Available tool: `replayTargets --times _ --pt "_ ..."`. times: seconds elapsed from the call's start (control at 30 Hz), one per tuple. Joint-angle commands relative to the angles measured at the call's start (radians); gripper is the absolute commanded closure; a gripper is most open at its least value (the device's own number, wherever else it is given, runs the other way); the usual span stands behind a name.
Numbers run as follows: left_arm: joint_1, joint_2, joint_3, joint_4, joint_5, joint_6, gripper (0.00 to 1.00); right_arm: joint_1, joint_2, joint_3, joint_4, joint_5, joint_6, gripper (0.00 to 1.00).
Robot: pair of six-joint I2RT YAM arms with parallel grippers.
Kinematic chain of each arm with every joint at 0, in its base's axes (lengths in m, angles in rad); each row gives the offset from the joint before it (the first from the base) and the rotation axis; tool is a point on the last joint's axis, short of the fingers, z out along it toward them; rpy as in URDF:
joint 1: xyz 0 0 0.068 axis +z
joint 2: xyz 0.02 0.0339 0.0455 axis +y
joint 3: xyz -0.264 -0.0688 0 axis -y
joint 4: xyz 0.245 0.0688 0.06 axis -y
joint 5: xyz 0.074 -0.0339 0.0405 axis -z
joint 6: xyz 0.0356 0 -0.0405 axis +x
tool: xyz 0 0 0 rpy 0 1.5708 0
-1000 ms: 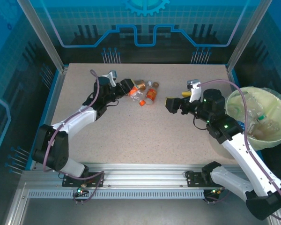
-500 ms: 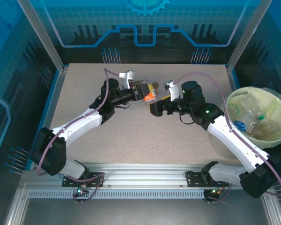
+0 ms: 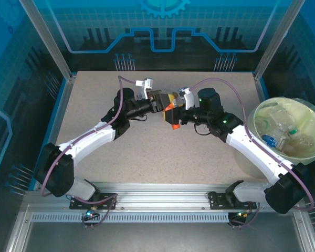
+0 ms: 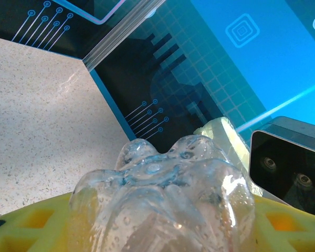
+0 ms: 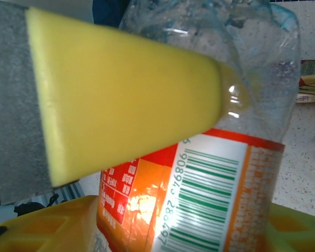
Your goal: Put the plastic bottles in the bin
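Pinching one orange-labelled bottle (image 3: 170,108) from both sides above the table (image 3: 147,152), the left pincer (image 3: 164,102) and right pincer (image 3: 174,114) meet well apart from the bin (image 3: 262,113). Several clear bottles (image 3: 286,126) already lie inside it; this one, seemingly mid-handover, is not yet binned.

Free room and obstacles:
- Table (image 3: 147,157): near half bare, wide lane between arm bases and centre.
- Centre-back blocked: left gripper (image 3: 161,101) and right gripper (image 3: 174,116) stood nose to nose, both clamped on one bottle (image 3: 169,107) between them.
- Left arm (image 3: 89,137) slanted across left half, right arm (image 3: 252,149) across right half; cable (image 3: 235,93) looped above right arm.
- Back strip of table behind grippers was open.
- Bin (image 3: 262,113) stood off right edge, mouth up, bottles (image 3: 286,128) inside, room left above rim.
- Corner post (image 3: 44,37) and glass wall (image 3: 163,31) closed off rear.
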Motion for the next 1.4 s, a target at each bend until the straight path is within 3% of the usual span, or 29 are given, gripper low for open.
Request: replayTargets --times 0.0,0.17,0.4,0.57,0.73,1.17,1.37 --pt "-0.013 -0.004 0.026 0.025 0.01 0.026 0.66 0.033 -0.001 0.036 0.018 -0.005 -0.02 0.45" --pt "-0.013 -0.003 0.03 0.018 0.005 0.03 0.58 0.033 -0.009 0.043 -0.022 0.02 -0.038 0.57" --pt "-0.01 -0.038 0.045 -0.059 -0.038 0.073 0.21 0.031 -0.03 0.053 -0.116 0.113 -0.081 0.64" --pt "-0.009 -0.086 0.061 -0.093 -0.043 0.084 0.07 0.023 -0.064 0.058 -0.207 0.222 -0.1 0.67" --pt "-0.01 -0.122 0.061 -0.106 -0.05 0.104 0.02 0.015 -0.113 0.064 -0.287 0.327 -0.132 0.68" --pt "-0.007 -0.2 -0.011 -0.169 -0.242 0.194 0.01 -0.014 -0.317 0.155 -0.569 0.841 -0.245 0.68" --pt "-0.001 -0.193 -0.015 -0.18 -0.263 0.195 0.01 -0.042 -0.379 0.222 -0.715 1.108 -0.274 0.68"
